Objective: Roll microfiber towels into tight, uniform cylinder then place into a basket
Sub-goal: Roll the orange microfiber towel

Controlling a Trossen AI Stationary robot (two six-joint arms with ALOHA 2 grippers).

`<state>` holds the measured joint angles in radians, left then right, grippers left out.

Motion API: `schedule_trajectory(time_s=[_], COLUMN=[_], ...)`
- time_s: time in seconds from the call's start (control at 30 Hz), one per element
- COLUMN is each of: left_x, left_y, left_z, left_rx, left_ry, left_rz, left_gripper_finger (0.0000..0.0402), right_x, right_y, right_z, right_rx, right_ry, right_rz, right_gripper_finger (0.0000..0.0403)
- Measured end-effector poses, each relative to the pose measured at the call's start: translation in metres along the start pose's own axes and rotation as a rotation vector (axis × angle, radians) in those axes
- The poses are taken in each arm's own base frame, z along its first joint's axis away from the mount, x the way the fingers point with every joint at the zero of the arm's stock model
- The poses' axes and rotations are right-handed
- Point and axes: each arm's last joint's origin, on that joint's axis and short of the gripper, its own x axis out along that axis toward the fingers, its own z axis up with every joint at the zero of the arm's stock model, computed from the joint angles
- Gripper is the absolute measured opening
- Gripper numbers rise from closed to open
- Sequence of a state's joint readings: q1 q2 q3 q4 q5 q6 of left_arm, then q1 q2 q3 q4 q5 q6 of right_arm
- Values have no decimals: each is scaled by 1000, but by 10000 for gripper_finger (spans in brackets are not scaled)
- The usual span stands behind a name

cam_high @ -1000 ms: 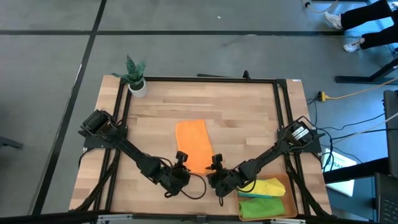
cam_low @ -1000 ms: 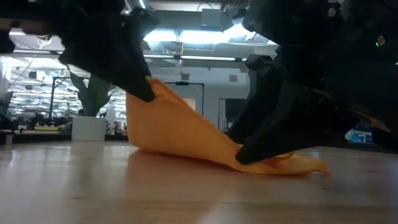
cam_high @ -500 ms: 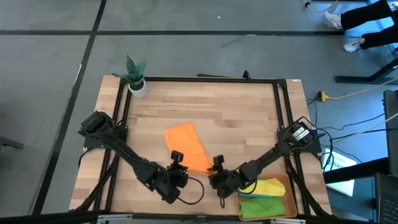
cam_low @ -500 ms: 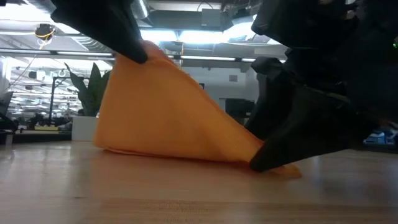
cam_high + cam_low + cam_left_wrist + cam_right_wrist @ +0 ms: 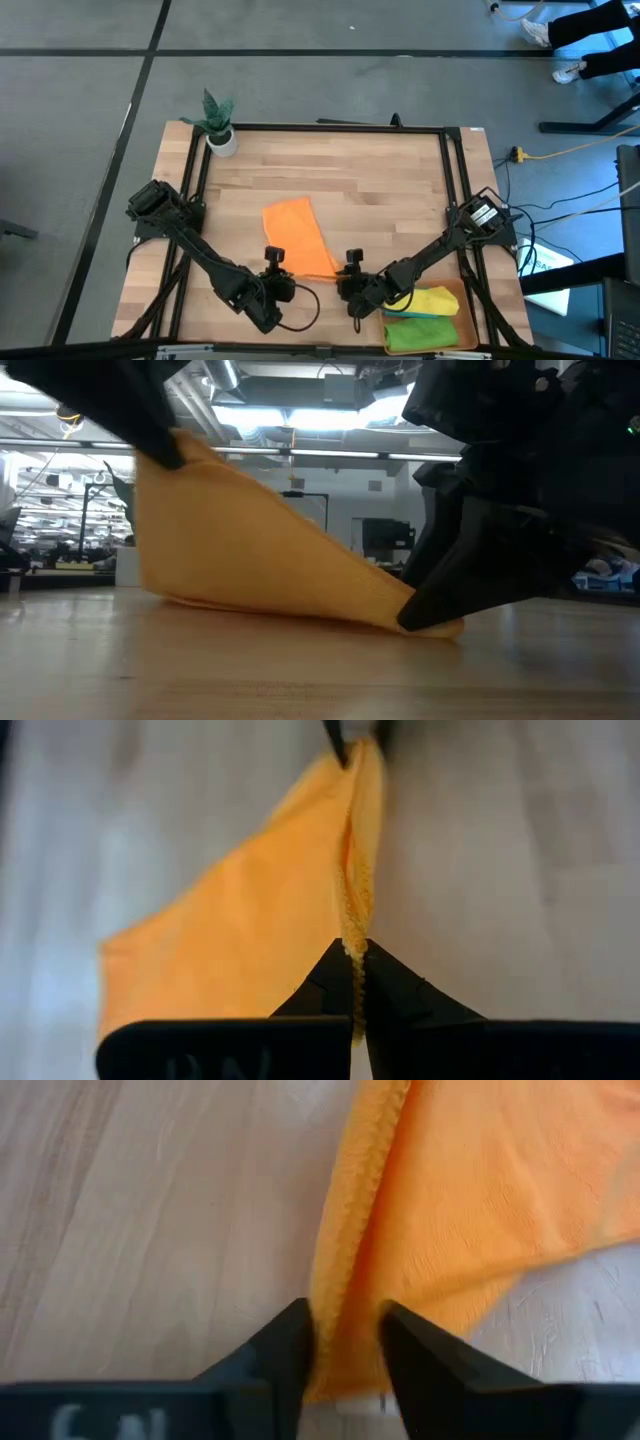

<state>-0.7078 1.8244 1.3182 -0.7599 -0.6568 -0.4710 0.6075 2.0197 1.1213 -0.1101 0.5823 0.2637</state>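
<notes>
An orange towel [image 5: 297,232] lies near the middle of the table, its far part flat on the wood. My left gripper [image 5: 272,258] is shut on its near left corner and holds that corner up. My right gripper [image 5: 351,262] is closing on the near right corner, low at the table. The near edge [image 5: 290,540] slopes down between them, from my left gripper to my right. At the near right corner of the table, the basket [image 5: 463,300] holds a yellow towel [image 5: 432,300] and a green towel [image 5: 420,332]. My left gripper pinches the towel's near edge [image 5: 352,942] at its left corner between its two fingers, coming slanting down from the near left. That corner [image 5: 180,450] is lifted clear and the edge runs taut to the other gripper. My right gripper has the towel's near right corner [image 5: 345,1342] between its two fingers, coming slanting down from the near right. The cloth is bunched in folds there. That corner [image 5: 435,625] stays down on the table.
A small white plant pot [image 5: 220,138] stands at the far left corner. A dark frame [image 5: 330,127] runs around the table's edges. Bare wood lies left and right of the orange towel and beyond it.
My left gripper has risen and gone a little toward the table's left edge, taking the towel's corner with it. The near edge has drawn taut, and the towel's far part has slid and turned toward the left. The right corner has stayed down.
</notes>
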Motion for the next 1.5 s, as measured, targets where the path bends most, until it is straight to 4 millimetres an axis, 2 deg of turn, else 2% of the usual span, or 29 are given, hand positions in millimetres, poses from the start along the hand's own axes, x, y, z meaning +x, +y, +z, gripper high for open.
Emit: schedule_trajectory(time_s=[0.17,0.23,0.43,0.7,1.07,1.3,1.5], left_x=[-1,2,12,7,0,-3,3], left_y=[-5,-6,-10,-21,-25,-20,-14], left_z=[-6,-11,-30,-40,-48,-59,-64], left_rx=[-61,-101,-198,-247,-365,-484,-596], left_ry=[26,46,121,148,183,251,292], left_rz=[-43,-50,-75,-134,-108,-3,48], left_gripper_finger=[0,0,0,0,0,0,0], right_x=[0,0,-1,-7,10,24,30], right_y=[1,1,1,-6,-49,-75,-87], right_z=[0,0,9,36,62,65,65], right_rx=[-9,-10,18,-15,58,126,109], right_ry=[5,16,25,50,65,88,90], right_rz=[19,65,118,112,95,147,130], right_gripper_finger=[30,10,6,4,2,3,5])
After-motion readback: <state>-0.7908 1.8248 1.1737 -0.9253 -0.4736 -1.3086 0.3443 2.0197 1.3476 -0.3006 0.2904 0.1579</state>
